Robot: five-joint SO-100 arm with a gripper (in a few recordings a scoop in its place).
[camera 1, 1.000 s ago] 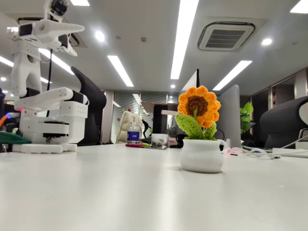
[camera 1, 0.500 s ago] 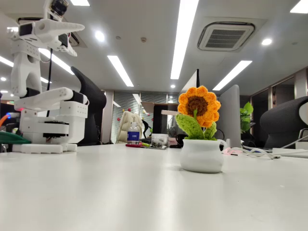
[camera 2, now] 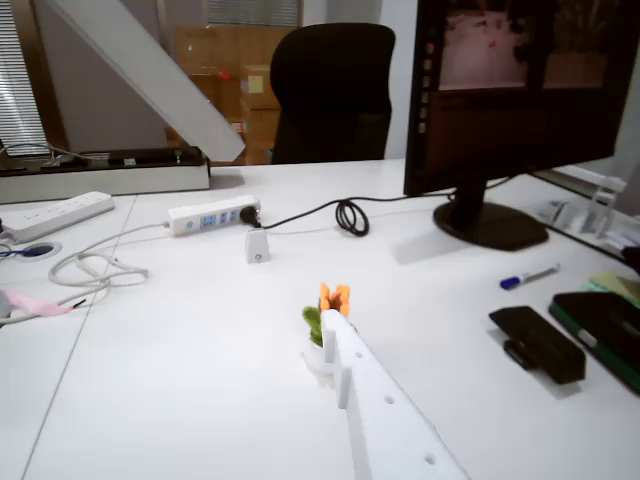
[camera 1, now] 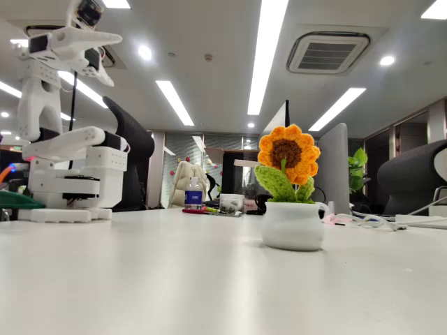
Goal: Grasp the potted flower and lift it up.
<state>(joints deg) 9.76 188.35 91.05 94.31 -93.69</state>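
- Potted flower (camera 1: 290, 202) — woolly crocheted petals, smooth squat white pot — stands upright on the glossy white table (camera 1: 174, 279).
- White plastic gripper (camera 1: 105, 52) raised high, well apart; its jaws are fully open.

White table (camera 1: 140, 279). On it the potted flower (camera 1: 289, 188): orange-yellow petals, brown centre, green leaves, plain white pot. Left of the flower in the fixed view, the arm (camera 1: 66, 139), white with black motors. In the wrist view, beyond the flower: white power strip (camera 2: 212, 213), black cable (camera 2: 340, 212), black monitor (camera 2: 525, 100), black chair (camera 2: 333, 90).
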